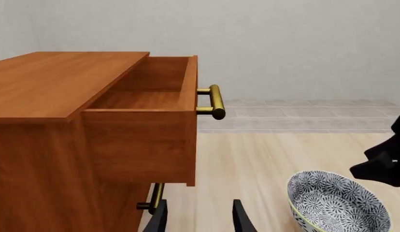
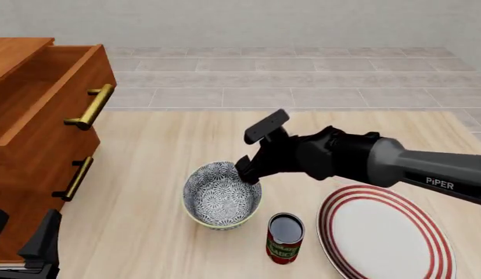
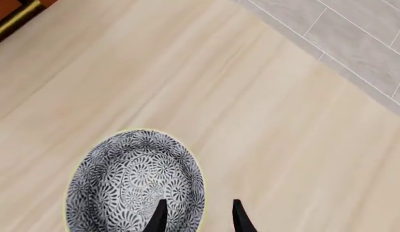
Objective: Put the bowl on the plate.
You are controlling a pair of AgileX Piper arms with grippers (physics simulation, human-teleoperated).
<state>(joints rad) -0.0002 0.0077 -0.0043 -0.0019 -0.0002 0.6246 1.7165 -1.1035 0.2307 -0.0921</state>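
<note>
The bowl (image 2: 220, 196), grey-and-white floral with a pale rim, stands upright on the wooden table, left of the plate (image 2: 382, 233), a white disc with red rings lying flat at the front right. My right gripper (image 2: 247, 172) hangs over the bowl's right rim. In the right wrist view the bowl (image 3: 126, 183) has one finger over its inside and the other outside, the jaws open astride the rim (image 3: 198, 218). My left gripper (image 1: 198, 218) is open and empty at the front left (image 2: 24, 241), beside the cabinet. The bowl (image 1: 335, 204) also shows in the left wrist view.
A red can (image 2: 284, 238) stands just in front of the bowl, between it and the plate. A wooden cabinet (image 2: 31, 145) with brass handles fills the left side, its top drawer (image 1: 148, 92) pulled open. Grey tiled floor lies beyond the table's far edge.
</note>
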